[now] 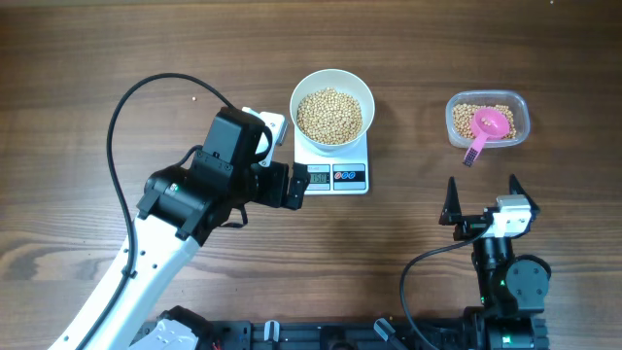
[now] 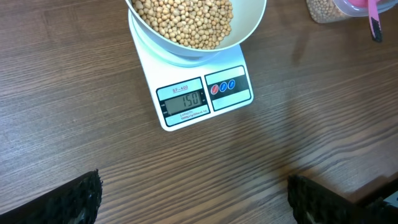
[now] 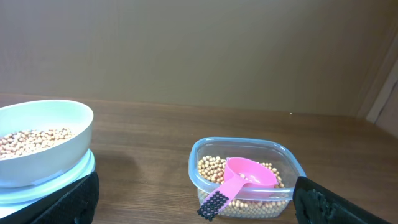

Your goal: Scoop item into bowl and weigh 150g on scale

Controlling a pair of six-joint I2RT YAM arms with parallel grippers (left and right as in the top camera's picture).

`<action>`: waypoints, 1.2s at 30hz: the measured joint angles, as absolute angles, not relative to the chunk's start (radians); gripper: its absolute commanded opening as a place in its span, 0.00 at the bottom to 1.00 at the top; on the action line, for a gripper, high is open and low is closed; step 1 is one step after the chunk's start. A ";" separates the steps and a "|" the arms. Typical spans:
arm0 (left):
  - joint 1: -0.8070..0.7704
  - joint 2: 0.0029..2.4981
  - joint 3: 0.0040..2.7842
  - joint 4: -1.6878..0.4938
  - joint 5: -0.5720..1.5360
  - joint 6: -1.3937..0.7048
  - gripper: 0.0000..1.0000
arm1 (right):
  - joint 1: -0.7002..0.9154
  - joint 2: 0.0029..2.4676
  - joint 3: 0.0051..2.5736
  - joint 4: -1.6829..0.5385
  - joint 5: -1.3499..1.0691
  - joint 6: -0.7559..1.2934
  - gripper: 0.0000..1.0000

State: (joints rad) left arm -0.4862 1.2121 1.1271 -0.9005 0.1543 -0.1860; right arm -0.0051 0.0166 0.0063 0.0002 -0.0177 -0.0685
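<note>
The bowl (image 1: 299, 89) sits on the scale (image 1: 361, 179) at the middle of the worktop (image 1: 117, 58), towards its far side, and it is heaped about half full with beans (image 1: 330, 115). The bowl covers most of the scale, so only the near front strip shows, with the display (image 2: 182, 101) on the left and three round buttons (image 2: 222, 86) on the right; the display reads 150. The left gripper (image 2: 193, 186) hangs just near and to the left of the scale, its jaws spread wide with nothing between them but bare worktop. In the left wrist view its two dark fingers (image 2: 78, 199) stand at the bottom corners, and the front strip lies ahead of them, not touched. The bowl is farther off again, beyond the strip. The right gripper (image 1: 483, 199) is on the right side of the worktop, also released and holding nothing, its two pointed fingers aimed towards the far edge. Beyond it, and clear of it, stands a clear tub (image 1: 453, 105) with a shallow layer of the same beans. A pink scoop (image 1: 491, 124) lies in the tub, bowl end on the beans, with its dark-tipped handle hanging over the tub's near rim towards the right gripper. In the right wrist view the tub is straight ahead between the fingers and the bowl on the scale is off to the left. The tub stands well apart from the scale, to its right.
</note>
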 measured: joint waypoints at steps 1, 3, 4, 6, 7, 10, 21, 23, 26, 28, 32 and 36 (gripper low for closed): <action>-0.486 1.212 1.127 -0.900 0.154 -0.186 1.00 | -0.005 0.017 0.006 0.000 -0.017 -0.068 1.00; -0.486 1.211 1.127 -0.901 0.154 -0.186 1.00 | -0.005 0.017 0.006 0.000 -0.017 -0.068 1.00; -0.486 1.206 1.127 -0.908 0.154 -0.186 1.00 | -0.005 0.017 0.006 0.000 -0.017 -0.068 1.00; -0.486 1.178 1.127 -0.932 0.154 -0.186 1.00 | -0.005 0.016 0.006 0.000 -0.017 -0.068 1.00; -0.486 1.158 1.127 -0.942 0.154 -0.186 1.00 | -0.005 0.016 0.006 0.000 -0.017 -0.068 1.00; -0.486 1.077 1.127 -0.951 0.146 -0.186 1.00 | -0.005 0.016 0.006 0.000 -0.017 -0.068 1.00; -0.318 0.686 0.806 -0.650 0.129 -0.186 1.00 | -0.005 0.015 0.006 0.001 -0.017 -0.068 1.00; -0.252 0.525 0.647 -0.555 0.147 -0.186 1.00 | -0.005 0.014 0.006 0.001 -0.017 -0.068 1.00; -0.193 0.358 0.487 -0.433 0.159 -0.186 1.00 | -0.005 0.013 0.006 0.001 -0.017 -0.068 1.00; -0.146 0.247 0.377 -0.359 0.162 -0.186 1.00 | -0.005 0.013 0.006 0.001 -0.017 -0.068 1.00; -0.091 0.128 0.232 -0.202 0.165 -0.174 1.00 | -0.005 0.013 0.006 0.001 -0.017 -0.068 1.00; -0.088 0.065 0.151 -0.070 0.166 -0.060 1.00 | -0.005 0.013 0.006 0.001 -0.017 -0.068 1.00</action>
State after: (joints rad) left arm -0.0883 0.0654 0.1509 -0.0700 0.1658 -0.0601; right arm -0.0051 0.0128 0.0063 0.0006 -0.0174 -0.0681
